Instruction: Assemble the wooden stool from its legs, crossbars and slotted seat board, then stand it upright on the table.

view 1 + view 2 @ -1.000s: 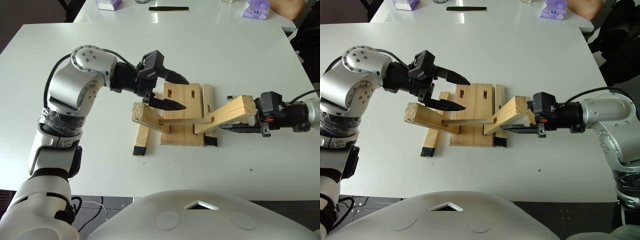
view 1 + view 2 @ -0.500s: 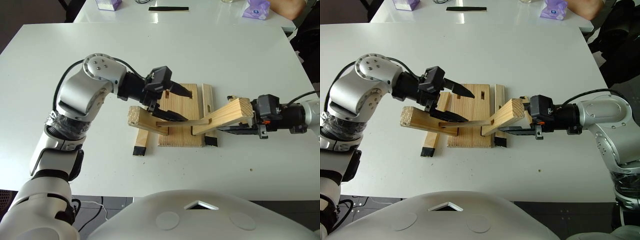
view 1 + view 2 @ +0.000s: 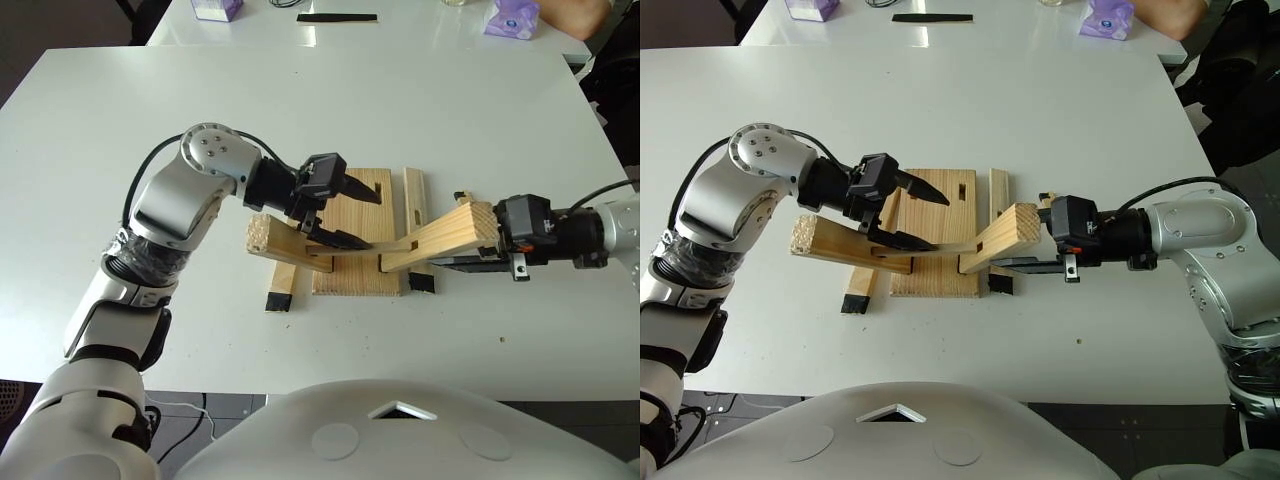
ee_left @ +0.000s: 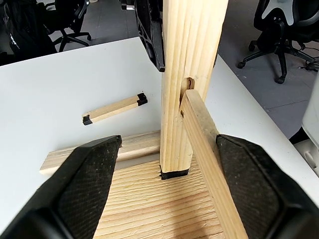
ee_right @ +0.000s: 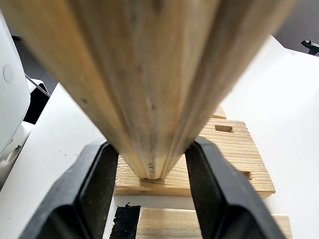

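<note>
Surface: white table [image 3: 300,100], with the slotted seat board [image 3: 392,205] lying flat mid-table and a spare leg [image 3: 283,285] just left of it.
Frame: two legs joined by a crossbar [image 3: 365,250], standing upright on the board's near half.
Right gripper [image 5: 152,164]: clamped on the right leg [image 3: 445,235], likely to keep the joint steady.
Left gripper [image 4: 168,149]: fingers apart, straddling the crossbar beside the left leg [image 3: 280,238], seemingly poised to grip.
Stage: by judgement, these two legs are already seated in the board's slots.
</note>
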Controlling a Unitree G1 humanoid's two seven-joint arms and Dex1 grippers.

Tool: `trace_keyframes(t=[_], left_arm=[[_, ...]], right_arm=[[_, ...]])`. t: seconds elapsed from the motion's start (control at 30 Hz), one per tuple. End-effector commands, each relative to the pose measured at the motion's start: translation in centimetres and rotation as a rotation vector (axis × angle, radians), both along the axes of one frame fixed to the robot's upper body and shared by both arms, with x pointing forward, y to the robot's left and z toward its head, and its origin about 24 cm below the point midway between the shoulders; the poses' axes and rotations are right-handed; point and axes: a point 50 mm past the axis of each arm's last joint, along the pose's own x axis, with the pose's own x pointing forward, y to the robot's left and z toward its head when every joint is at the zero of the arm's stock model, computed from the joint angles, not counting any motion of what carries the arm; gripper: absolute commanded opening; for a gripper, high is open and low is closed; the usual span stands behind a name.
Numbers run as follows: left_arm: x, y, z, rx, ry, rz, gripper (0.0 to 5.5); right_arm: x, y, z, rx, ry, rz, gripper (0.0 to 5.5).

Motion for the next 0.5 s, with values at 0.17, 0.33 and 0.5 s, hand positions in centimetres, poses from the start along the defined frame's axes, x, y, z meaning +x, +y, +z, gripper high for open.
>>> trace_keyframes(t=[0.17,0.33,0.5], left_arm=[[0.0,-0.7,-0.6,-0.028,0.053,0.054,3.54],[0.5,-1.6,0.6,-0.114,0.055,0.109,3.54],[3.4,0.9,4.3,-0.266,-0.024,0.338,3.54]], right_arm=[[0.3,1.7,-1.0,-0.056,0.038,0.075,2.03],[0.8,1.8,-1.3,-0.087,0.043,0.066,2.03],[0.8,0.8,-1.6,-0.094,0.046,0.015,2.03]])
